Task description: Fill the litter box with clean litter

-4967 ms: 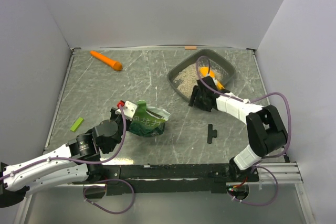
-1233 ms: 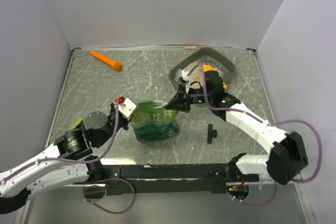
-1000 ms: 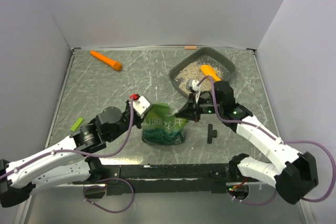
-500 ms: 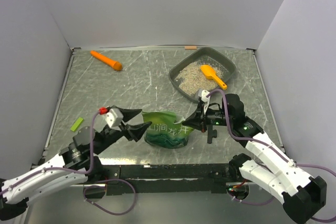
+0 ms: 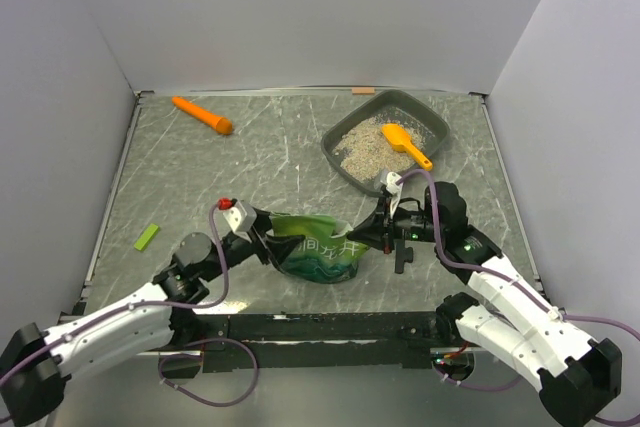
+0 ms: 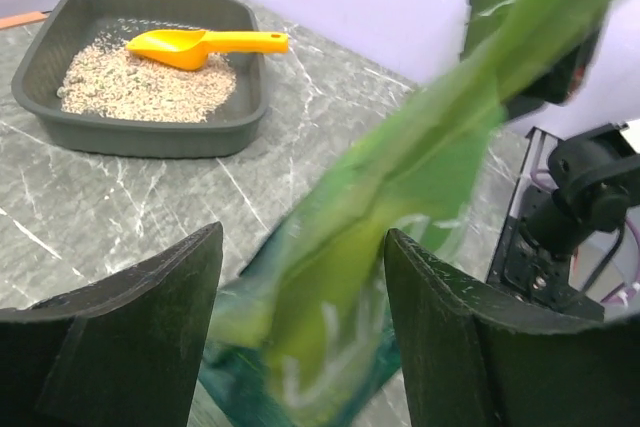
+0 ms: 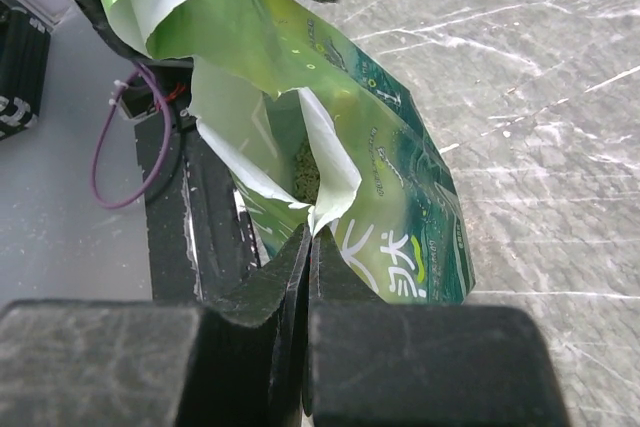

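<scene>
Litter (image 5: 362,144) thinly covers the grey litter box (image 5: 340,165) at the bench's (image 5: 200,177) far right, with an orange scoop (image 5: 405,144) lying on it. Nearer, the clenched right end effector (image 5: 372,235) pinches the green bag (image 5: 315,255) by its torn lip, probably to keep the granules in. The left end effector (image 5: 262,239) gapes around the bag, released. Its white Chinese characters are partly readable.

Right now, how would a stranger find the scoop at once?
Go to the table's far right corner, where the dark grey litter box sits. The scoop lies inside it on the pale litter. It is orange-yellow plastic; the other orange object lies outside, far left.
</scene>
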